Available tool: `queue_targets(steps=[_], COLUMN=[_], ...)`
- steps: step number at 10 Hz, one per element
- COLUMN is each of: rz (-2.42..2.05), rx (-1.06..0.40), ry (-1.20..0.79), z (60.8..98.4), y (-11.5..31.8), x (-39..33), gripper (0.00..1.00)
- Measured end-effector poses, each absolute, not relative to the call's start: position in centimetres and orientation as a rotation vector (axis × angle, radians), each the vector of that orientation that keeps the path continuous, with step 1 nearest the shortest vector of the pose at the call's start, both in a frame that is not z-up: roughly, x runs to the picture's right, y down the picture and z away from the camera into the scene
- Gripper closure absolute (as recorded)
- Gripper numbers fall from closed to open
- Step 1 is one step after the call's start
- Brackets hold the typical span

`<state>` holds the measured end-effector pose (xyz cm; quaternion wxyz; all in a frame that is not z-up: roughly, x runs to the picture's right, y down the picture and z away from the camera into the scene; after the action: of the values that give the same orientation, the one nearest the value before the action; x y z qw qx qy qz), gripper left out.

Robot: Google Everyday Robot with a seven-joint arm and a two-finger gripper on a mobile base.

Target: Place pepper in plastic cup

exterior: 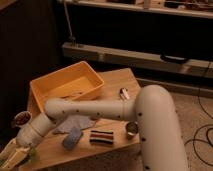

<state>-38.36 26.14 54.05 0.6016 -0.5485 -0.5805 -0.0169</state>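
The pincer [12, 156] is clenched well above the table by the plastic cup [31, 154]. Next, let the pepper drop in.

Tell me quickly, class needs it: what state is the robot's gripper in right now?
Gripper: shut, raised well above the table's front-left corner, by the plastic cup; whether it holds the pepper cannot be told.

Lab-like room (dark shelving [140, 55], floor cables [202, 135]).
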Motion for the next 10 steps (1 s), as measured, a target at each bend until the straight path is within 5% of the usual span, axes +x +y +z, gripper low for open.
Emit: queue_targets(steps=[10], rz=[-0.003], rx=[-1.304], ry=[-1.371], z=[58.0], y=[25.4], x=[-39.5], gripper=[1.0])
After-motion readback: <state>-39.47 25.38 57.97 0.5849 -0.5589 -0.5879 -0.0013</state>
